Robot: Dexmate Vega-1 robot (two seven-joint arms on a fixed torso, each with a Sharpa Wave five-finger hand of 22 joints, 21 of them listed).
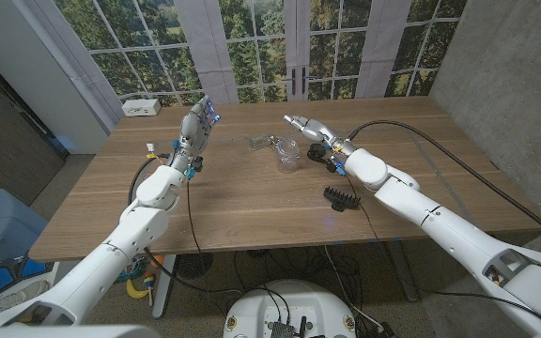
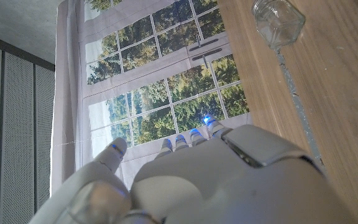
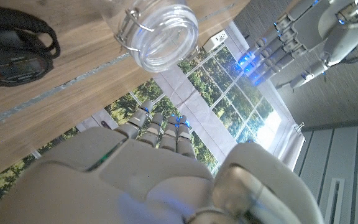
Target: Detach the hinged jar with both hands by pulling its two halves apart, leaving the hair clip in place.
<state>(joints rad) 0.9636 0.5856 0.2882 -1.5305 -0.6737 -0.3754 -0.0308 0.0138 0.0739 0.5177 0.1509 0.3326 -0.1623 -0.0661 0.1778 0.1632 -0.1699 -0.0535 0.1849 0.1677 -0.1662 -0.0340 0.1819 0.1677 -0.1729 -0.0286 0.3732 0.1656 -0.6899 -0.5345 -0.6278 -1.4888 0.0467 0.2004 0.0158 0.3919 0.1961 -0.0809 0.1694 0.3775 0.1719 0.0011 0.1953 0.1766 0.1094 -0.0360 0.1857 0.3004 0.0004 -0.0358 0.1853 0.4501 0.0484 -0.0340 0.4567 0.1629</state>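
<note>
Jar (image 1: 287, 153) sits just past the table's (image 1: 252, 207) middle, towards twelve o'clock, standing upright as far as the head view shows, its clear body at about the centre and what looks like the hinged lid (image 1: 259, 143) splayed out at its nine o'clock. From the right wrist view the open mouth with its wire bail (image 3: 162, 37) faces the camera, which suggests the glass stands upright, not tipped over. From the left wrist view the glass base (image 2: 278, 20) shows on the wood ahead of the fingers.

Left hand (image 1: 198, 127) is raised at the jar's nine o'clock, well apart from it, fingers straight and spread, grasping nothing. Right hand (image 1: 303, 126) hangs at the jar's one o'clock, near but not touching, fingers extended and released, likewise empty. My reading is that the two hands flank the jar so that each can close on one half for the pull; neither has a hold yet.

Clip (image 1: 342, 198), dark and toothed, lies at the jar's five o'clock, near the right forearm and apart from the glass. It is to be left alone, and it seems far enough off that a pull along the nine-to-three line should not disturb it, though the right arm passes close by. A dark object (image 1: 316, 150) rests at the jar's three o'clock, just under the right hand; what it is I cannot tell.
</note>
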